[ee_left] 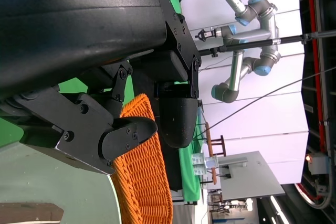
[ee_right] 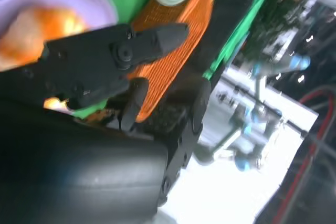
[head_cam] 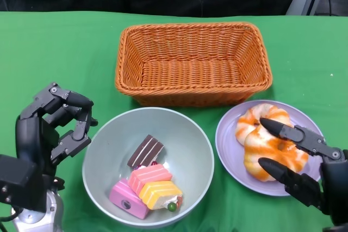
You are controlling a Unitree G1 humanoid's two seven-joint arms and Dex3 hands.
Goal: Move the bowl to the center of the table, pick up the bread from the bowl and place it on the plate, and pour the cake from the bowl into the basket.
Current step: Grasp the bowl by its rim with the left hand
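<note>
Both hands hold nothing, only the right one's fingers partly spread: with the bread [head_cam: 267, 140] on the plate [head_cam: 228, 134] under the right hand [head_cam: 296, 164], the bowl [head_cam: 103, 156] of cake [head_cam: 145, 186] lies at 3 o'clock just beside the left hand [head_cam: 57, 129], basket [head_cam: 193, 61] at 12

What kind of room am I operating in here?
Probably a robotics lab, not a kitchen: a green cloth-covered table holds toy cake pieces in a bowl, and the left wrist view shows another robot arm against a white wall.
</note>
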